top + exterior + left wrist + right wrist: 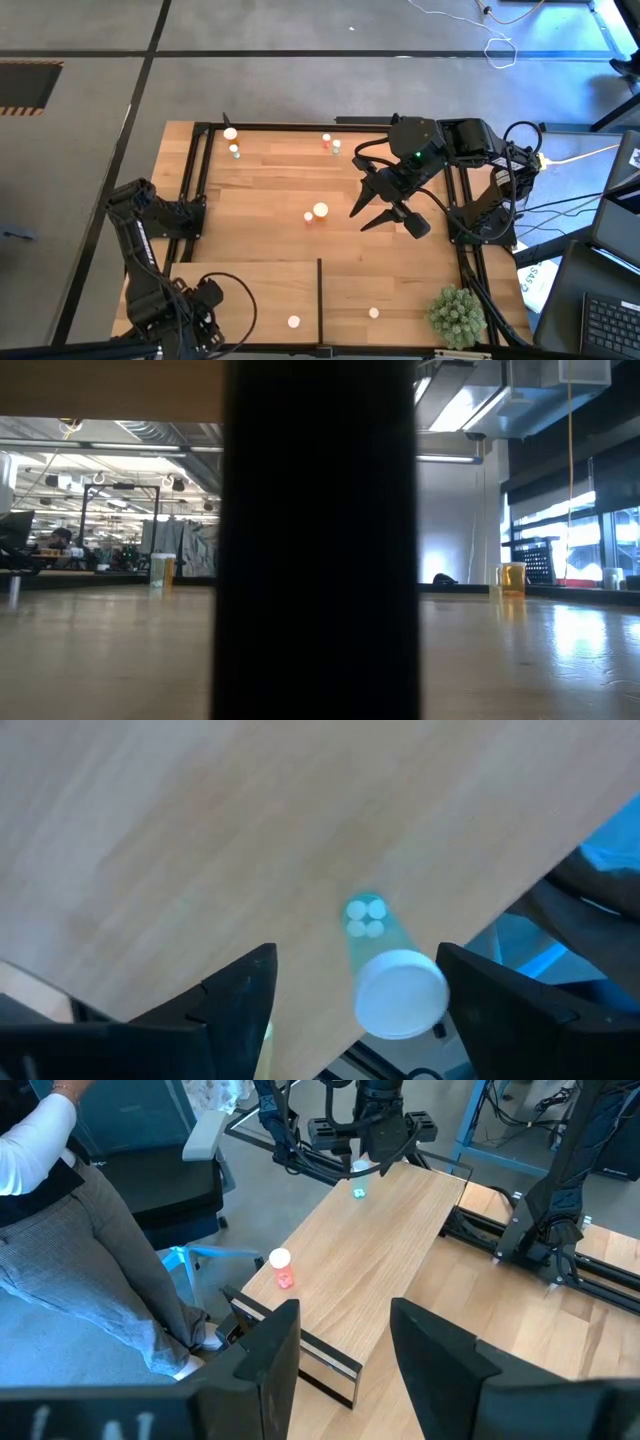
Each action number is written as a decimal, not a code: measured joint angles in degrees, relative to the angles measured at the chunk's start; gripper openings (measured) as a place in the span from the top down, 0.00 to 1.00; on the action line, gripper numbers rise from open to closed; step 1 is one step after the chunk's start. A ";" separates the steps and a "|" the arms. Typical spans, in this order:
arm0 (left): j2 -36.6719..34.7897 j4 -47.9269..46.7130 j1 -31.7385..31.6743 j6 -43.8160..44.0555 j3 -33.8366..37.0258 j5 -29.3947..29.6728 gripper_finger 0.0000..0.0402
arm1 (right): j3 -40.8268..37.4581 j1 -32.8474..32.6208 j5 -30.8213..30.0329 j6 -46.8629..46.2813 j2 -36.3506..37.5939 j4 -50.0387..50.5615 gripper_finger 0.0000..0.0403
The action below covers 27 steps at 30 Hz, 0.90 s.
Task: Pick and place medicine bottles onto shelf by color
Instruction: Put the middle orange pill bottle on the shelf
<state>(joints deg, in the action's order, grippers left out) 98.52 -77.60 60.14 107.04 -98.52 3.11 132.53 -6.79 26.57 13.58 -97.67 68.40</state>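
No writing readable on greenish bottle (385, 975) between left hand (355, 982) fingers

A spiky green plant ball (457, 314) sits near the tabletop's corner; a standing person (70, 1230) waits beside the table.

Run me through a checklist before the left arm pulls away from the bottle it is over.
1. Jaws clear of bottle: cannot tell. The left gripper has its jaws apart, a gap only on the left side of the greenish bottle.
2. Bottle standing on the shelf: ok; the right wrist view shows it upright.
3. Right gripper empty: ok. Its jaws are open above the tabletop.
4. Sorting finished: not ok. Loose bottles remain on the tabletop.
5. Room beside the shelf: cannot tell. A person is close to its end.
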 joint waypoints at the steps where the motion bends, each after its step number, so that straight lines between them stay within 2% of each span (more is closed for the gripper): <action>1: -0.19 -0.17 0.00 0.14 0.00 0.00 0.33 | 0.00 0.00 0.00 0.00 0.00 -0.02 0.60; 19: -4.36 -0.46 -0.93 -3.86 -0.02 0.91 0.33 | 0.00 0.01 0.00 0.01 0.00 0.00 0.60; 27: -8.58 -2.09 -2.02 -4.12 -0.02 4.30 0.33 | 0.00 0.00 0.00 0.00 0.00 -0.01 0.60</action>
<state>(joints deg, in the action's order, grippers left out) 89.94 -79.70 58.12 102.92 -98.54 7.42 132.53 -6.79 26.57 13.58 -97.67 68.39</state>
